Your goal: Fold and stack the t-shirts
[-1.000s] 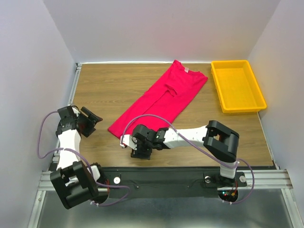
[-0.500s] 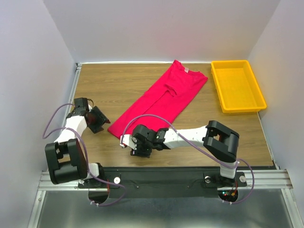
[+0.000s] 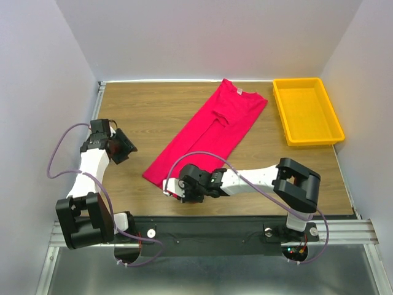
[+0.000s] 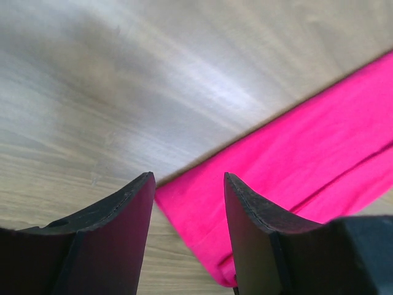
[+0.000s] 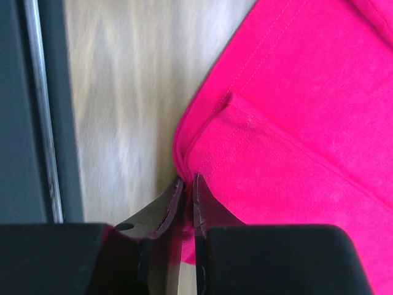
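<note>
The crimson-pink t-shirt point(image 3: 209, 138) lies folded lengthwise, a strip running diagonally from the tabletop's point(image 3: 141, 110) near edge to the far edge beside the yellow tray point(image 3: 281, 114). The right claw point(image 5: 187, 184) pinches its near hem corner. The left claw point(image 4: 187, 178) hovers part-open near that hem. Crosswise folds and stacking appear to remain.

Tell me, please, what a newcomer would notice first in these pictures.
The crimson-pink t-shirt, folded into a long strip, lies diagonally across the middle of the wooden table. The right gripper pinches its near corner, while the left gripper is open to the shirt's left. A yellow tray sits at the far right.
</note>
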`<move>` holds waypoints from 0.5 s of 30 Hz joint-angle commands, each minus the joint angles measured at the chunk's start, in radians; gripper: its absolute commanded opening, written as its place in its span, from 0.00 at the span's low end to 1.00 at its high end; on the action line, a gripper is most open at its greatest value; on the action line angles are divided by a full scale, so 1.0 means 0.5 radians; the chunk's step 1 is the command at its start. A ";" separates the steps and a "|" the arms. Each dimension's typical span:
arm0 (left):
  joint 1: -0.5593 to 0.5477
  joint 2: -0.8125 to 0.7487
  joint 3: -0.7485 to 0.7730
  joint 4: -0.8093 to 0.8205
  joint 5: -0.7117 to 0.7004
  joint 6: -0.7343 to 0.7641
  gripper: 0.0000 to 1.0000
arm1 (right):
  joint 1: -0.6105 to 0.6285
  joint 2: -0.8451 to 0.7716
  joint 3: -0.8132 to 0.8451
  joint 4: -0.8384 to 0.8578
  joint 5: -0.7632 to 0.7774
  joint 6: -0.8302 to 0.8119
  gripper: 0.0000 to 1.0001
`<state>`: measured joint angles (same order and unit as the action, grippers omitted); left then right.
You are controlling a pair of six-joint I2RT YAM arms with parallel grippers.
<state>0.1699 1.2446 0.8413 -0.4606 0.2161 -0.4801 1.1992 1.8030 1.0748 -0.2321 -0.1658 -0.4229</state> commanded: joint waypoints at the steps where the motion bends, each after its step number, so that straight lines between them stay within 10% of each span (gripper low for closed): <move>1: -0.002 -0.084 0.100 -0.048 0.111 0.083 0.59 | 0.022 -0.185 -0.155 -0.220 -0.055 -0.160 0.12; 10: -0.119 -0.001 0.020 0.289 0.595 0.166 0.56 | 0.022 -0.664 -0.539 -0.508 -0.027 -0.532 0.14; 13: -0.290 0.121 0.099 0.415 0.641 0.166 0.56 | 0.022 -0.759 -0.545 -0.597 -0.003 -0.559 0.51; 15: -0.334 0.253 0.161 0.488 0.645 0.184 0.56 | -0.017 -0.793 -0.450 -0.673 -0.024 -0.559 0.57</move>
<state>0.0513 1.2896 0.8646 -0.3237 0.4702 -0.4202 1.1992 1.4616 0.7982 -0.4911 -0.1726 -0.6601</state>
